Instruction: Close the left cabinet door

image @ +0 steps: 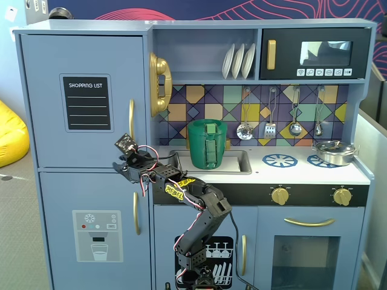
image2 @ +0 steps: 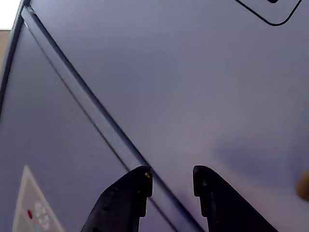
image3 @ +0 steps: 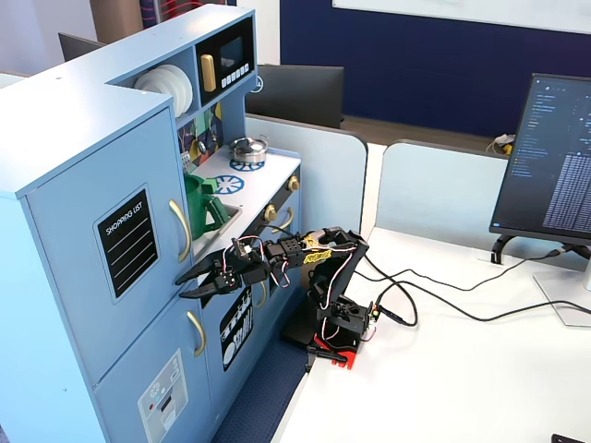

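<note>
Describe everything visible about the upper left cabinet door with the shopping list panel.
The left cabinet door is a tall, light-blue, matte painted panel, seemingly wood. It bears a black "SHOPPING LIST" chalkboard and a curved gold handle at its right edge in that fixed view. It looks shut, flush with the frame above the ice-dispenser door. The open gripper points at its lower edge; contact is unclear.

Black arm [image3: 319, 268] with yellow labels, red-white-black wires, and black fingers [image2: 126, 198].

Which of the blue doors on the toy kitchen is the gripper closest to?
The gripper is closest to the left cabinet door, the upper one with the black SHOPPING LIST panel. The lower door has an ice-dispenser graphic instead.
</note>
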